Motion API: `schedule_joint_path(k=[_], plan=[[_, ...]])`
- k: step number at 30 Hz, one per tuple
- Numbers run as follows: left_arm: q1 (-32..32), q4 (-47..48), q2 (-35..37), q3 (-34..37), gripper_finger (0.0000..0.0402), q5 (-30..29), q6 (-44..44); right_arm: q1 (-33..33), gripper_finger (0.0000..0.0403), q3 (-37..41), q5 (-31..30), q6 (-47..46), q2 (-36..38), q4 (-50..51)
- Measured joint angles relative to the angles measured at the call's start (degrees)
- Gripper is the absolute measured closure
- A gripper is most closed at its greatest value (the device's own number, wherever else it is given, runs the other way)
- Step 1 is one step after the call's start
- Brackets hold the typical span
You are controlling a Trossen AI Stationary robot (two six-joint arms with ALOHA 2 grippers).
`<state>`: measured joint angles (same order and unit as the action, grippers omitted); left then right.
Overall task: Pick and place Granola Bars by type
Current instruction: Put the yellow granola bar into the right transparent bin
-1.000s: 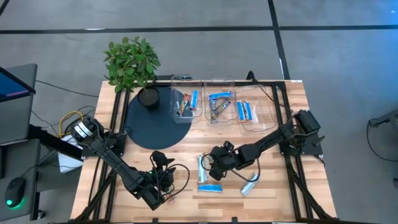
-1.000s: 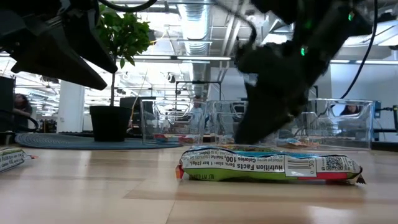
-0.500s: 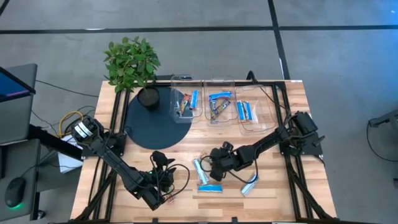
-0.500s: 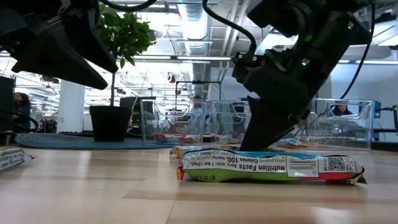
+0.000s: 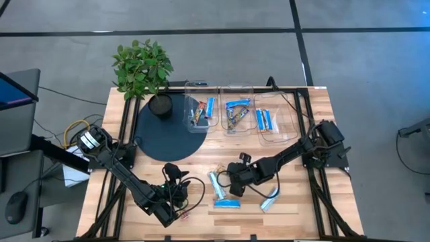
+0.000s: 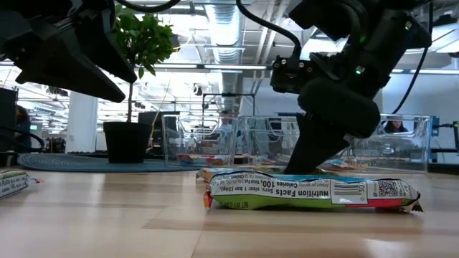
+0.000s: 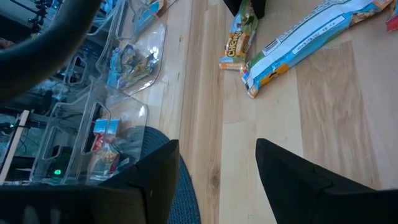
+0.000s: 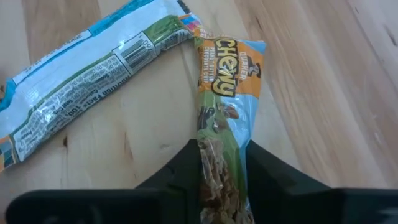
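So the right gripper is low over the middle of the light wooden table, its two fingers pinching the body of an orange-and-green wrapped granola bar. The bar lies flat on the wood, its far end touching the end of a longer silvery-white and blue wrapped bar.

The grip is across the body, not on the end of the foil. What I'd worry about: since the two bars touch at the tips, pulling this one up might nudge or drag the silvery one along.

The left gripper is parked near the front-left part of the table, fingers spread with nothing between them, so it isn't in the way.

For room: three clear plastic tubs sit in a row at the back of the table, already holding some bars, and the path from the grasped bar to them looks open. Another blue bar lies near the front, off to the right, well away from that path. A round dark mat and a potted green plant sit back-left, just beside the leftmost tub, so a drop there needs a bit of care.
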<state>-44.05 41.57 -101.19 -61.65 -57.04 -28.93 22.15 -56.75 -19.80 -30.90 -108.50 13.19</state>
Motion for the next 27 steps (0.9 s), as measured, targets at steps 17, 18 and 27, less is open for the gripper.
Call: schedule_joint_path(k=[17,18,27], plan=[[0.0,0.0,0.0,0.0,0.0193,-0.2,0.0,3.8,0.0317,0.2,-8.7,-1.1,12.9,6.1],[0.0,0.0,0.0,0.0,0.0193,-0.2,0.0,4.1,0.0317,0.2,-9.7,-2.0,14.3,7.0],[0.0,-0.1,0.0,0.0,0.0193,-0.2,-0.1,5.2,0.0317,0.1,-20.8,-16.8,28.6,23.0]])
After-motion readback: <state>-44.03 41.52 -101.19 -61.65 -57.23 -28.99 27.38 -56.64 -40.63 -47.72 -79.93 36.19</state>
